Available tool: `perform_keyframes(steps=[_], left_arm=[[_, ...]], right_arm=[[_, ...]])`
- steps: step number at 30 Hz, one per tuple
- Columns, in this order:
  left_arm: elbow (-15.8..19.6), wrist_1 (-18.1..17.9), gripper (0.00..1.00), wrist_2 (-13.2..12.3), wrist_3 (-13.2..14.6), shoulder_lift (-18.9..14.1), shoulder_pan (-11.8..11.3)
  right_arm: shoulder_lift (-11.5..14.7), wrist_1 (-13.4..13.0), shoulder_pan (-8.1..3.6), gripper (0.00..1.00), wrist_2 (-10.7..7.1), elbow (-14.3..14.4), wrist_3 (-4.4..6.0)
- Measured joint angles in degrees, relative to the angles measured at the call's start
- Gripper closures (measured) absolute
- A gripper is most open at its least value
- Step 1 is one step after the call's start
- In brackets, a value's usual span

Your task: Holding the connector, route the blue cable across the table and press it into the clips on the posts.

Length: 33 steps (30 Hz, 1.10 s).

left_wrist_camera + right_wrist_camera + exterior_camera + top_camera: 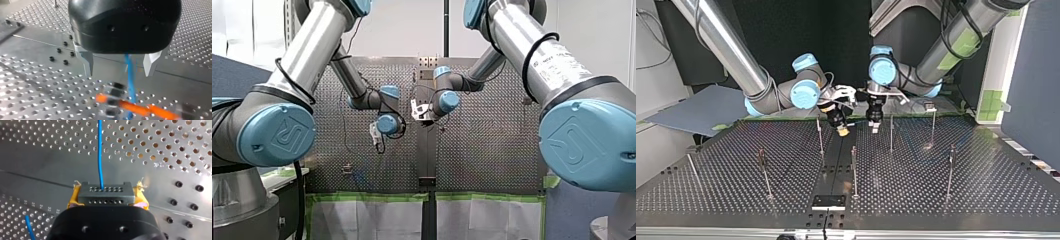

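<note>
in the top view my right gripper hangs low over the perforated metal tabletop by its middle seam. its yellow-padded fingers are clamped on the dark grey rectangular connector, and the thin blue cable leaves the connector straight ahead. just beside it, at three o'clock, my left gripper hangs with its metal fingers spread apart. the cable runs between them and touches neither. a thin metal post stands at three o'clock of that gripper.
</note>
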<state>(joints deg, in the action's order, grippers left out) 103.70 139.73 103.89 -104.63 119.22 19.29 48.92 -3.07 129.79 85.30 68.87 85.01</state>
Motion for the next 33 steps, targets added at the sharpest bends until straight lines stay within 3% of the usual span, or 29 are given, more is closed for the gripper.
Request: perform_keyframes(steps=[7,8,9,11,12,13,16,17,28,30,31,33], left_arm=[[-1.21,0.5,0.0,0.78,0.02,2.01,0.23],[-1.27,0.5,0.1,0.94,0.08,2.05,0.25],[-1.31,0.48,0.1,1.1,0.15,2.09,0.28],[-1.37,0.44,0.44,1.36,0.3,2.11,0.36],[-1.38,0.44,0.44,1.44,0.37,2.11,0.4],[-1.41,0.43,0.5,1.5,0.44,2.1,0.43],[-1.52,0.44,0.5,1.58,0.53,2.09,0.48],[-1.55,0.45,1.0,1.59,0.54,2.09,0.48],[-1.52,2.39,1.0,1.59,0.6,0.79,0.59],[-1.52,2.57,0.97,1.57,0.56,0.6,0.59],[-1.51,2.69,0.88,1.56,0.53,0.53,0.6],[-1.51,2.9,0.85,1.54,0.52,0.48,0.64]], right_arm=[[-0.03,-0.02,-0.1,1.0,-0.19,-0.01,0.0],[-0.02,-0.01,-0.11,1.0,-0.2,-0.01,0.0],[-0.02,-0.02,-0.14,1.0,-0.2,-0.01,0.0],[-0.02,-0.01,-0.2,1.0,-0.21,-0.02,0.0],[-0.02,-0.02,-0.23,1.0,-0.2,-0.01,0.0],[-0.01,-0.02,-0.26,1.0,-0.21,-0.01,0.0],[-0.01,-0.02,-0.33,1.0,-0.21,-0.01,0.0],[-0.01,-0.03,-0.35,1.0,-0.21,-0.01,0.0],[-0.01,-0.02,-0.45,1.0,-0.21,-0.01,0.0],[-0.01,-0.03,-0.45,1.0,-0.2,-0.01,0.0],[0.0,-0.02,-0.46,1.0,-0.21,-0.01,0.0],[-0.01,-0.03,-0.45,1.0,-0.21,-0.01,0.0]])
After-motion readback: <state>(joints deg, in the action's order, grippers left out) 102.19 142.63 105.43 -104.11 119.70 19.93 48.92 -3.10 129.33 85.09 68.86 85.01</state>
